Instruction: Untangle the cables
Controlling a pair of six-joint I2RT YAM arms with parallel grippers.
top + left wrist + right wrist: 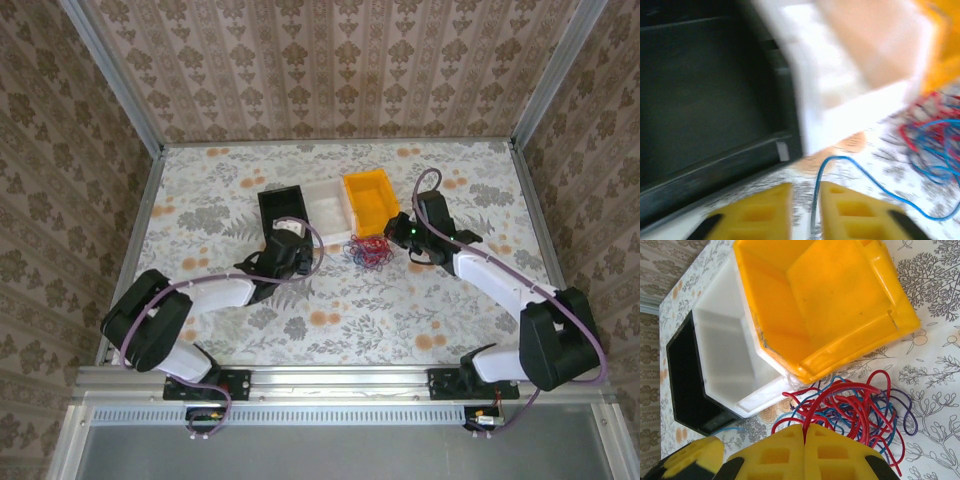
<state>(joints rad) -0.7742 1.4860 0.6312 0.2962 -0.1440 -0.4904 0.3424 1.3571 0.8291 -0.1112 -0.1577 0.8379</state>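
Cables (369,251) are gripped at one point and loosely caught at another. The right gripper (804,432) is seen at the bottom centre of the right wrist view with its fingers pressed together, and a red cable (812,410) is pinched in the seam between them. From that seam the red cable is arched up and to the right into the heap.

The left gripper (806,192) is shown at the bottom of the blurred left wrist view with its fingers parted by a narrow gap. A blue cable (860,177) is threaded down into that gap, but whether it is touched by either finger cannot be told. From the gap it is led up, then right across the table (350,320) to the heap at the right edge of that frame.

The heap is found at mid-frame in the top view, just below the yellow bin (825,305) and the white bin (725,355), with the black bin (685,395) further left.

The task is judged to be at an early stage. One blue strand is drawn partly out to the left, and nothing is seen fully separated. Most of the untangling is left to do.

The heap is made of thin, limp loops in red, blue and dark purple, crossed over one another many times. A purple loop is spread at its right side in the right wrist view.
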